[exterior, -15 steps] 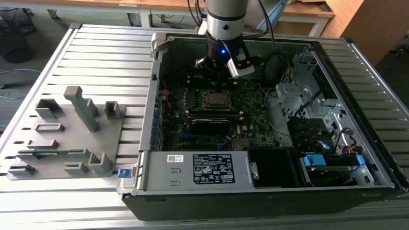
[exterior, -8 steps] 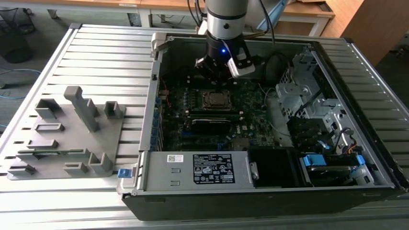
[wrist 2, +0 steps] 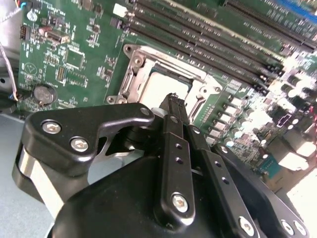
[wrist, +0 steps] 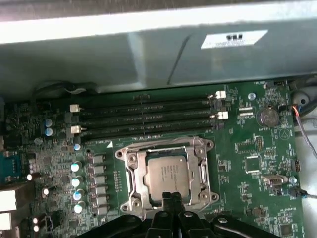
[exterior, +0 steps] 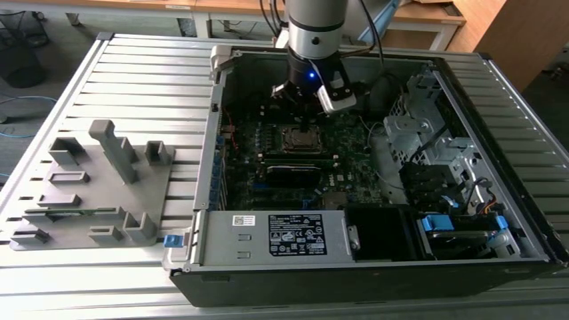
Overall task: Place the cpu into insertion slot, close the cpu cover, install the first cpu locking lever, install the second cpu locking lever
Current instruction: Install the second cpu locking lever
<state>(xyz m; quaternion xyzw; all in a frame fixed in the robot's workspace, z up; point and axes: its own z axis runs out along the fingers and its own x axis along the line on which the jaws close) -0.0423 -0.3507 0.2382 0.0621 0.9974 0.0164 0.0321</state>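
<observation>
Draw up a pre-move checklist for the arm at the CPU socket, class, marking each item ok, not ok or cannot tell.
1. The cpu lies in the insertion slot: ok, its grey metal top shows inside the frame in both wrist views.
2. The cpu cover is down around the chip: ok, it looks flat.
3. Locking levers are latched: cannot tell.
4. The gripper is at the socket's edge: ok.
5. Fingers are together, holding nothing: ok.
6. The black memory slots beside the socket are clear of the gripper: ok.
</observation>
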